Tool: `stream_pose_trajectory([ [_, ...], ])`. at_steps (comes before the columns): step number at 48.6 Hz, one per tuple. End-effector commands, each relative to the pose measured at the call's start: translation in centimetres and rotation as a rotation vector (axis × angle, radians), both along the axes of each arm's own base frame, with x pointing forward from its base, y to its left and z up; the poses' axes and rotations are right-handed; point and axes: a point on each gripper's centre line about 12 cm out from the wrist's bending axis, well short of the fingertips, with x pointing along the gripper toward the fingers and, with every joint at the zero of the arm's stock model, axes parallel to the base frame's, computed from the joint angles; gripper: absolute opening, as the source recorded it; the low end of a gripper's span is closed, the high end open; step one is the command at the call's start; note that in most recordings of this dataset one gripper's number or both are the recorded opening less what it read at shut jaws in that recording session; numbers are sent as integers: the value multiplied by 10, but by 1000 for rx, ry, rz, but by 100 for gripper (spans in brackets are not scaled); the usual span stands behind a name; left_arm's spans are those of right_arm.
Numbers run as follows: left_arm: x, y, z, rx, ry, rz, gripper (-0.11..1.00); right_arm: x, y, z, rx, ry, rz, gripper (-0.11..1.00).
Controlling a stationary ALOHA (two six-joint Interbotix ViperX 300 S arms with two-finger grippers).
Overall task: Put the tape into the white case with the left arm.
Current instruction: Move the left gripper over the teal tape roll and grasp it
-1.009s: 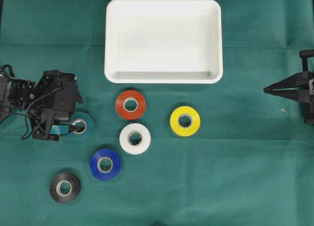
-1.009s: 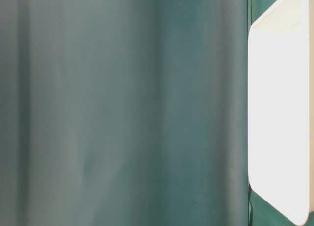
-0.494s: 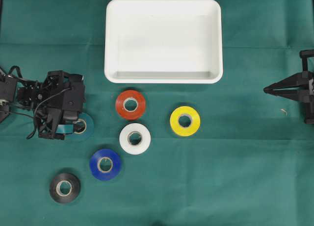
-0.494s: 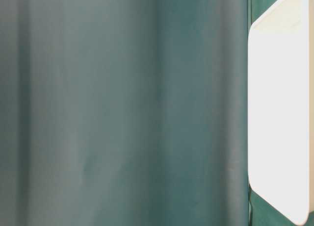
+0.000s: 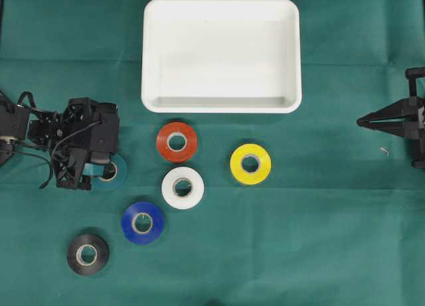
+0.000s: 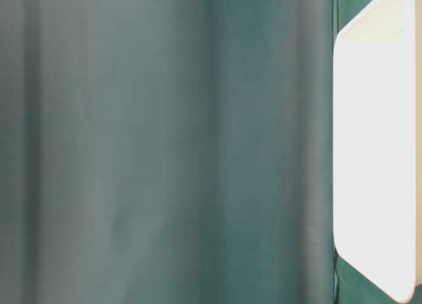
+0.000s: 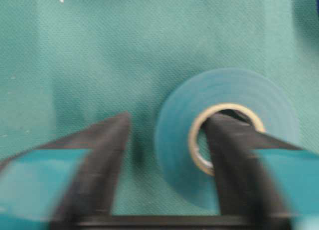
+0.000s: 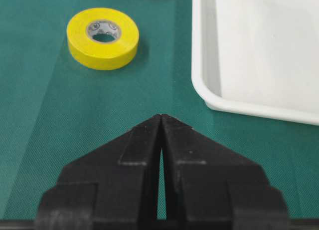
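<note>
Six tape rolls lie flat on the green cloth [image 5: 319,239] below the white case [image 5: 221,7], which sits at the top middle with bare cloth on every side of it. Nearest the case is the red roll [image 5: 176,142], just below its lower rim; the white roll [image 5: 182,187] sits close under the red one, the yellow roll [image 5: 250,163] to their right, the blue roll [image 5: 142,222] and black roll [image 5: 87,254] lower left. At the far left, the left gripper [image 7: 167,135] straddles one side of the teal roll [image 7: 174,135], one finger [image 7: 224,140] down in the core and the other outside the wall with a gap, so the jaws are not yet pinching it. The right gripper [image 8: 161,121] is pressed together at the right edge, well apart from everything. Print inside the yellow roll's core is too small to read.
</note>
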Motion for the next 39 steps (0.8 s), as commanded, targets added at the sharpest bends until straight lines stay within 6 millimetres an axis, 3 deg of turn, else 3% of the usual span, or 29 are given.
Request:
stream_pose_trajectory([
  [1,7,0,10,-7,-41,7,41,2,0,5,0,-15,-1,-9],
  [5,7,0,12,-8,-48,7,23,2,0,4,0,-14,-1,-9],
  [17,9,-3,19,-15,-63,2,23,2,0,4,1,-12,-2,-9],
  [39,27,-11,73,-20,-65,-19,23,2,0,3,1,-12,-2,-9],
])
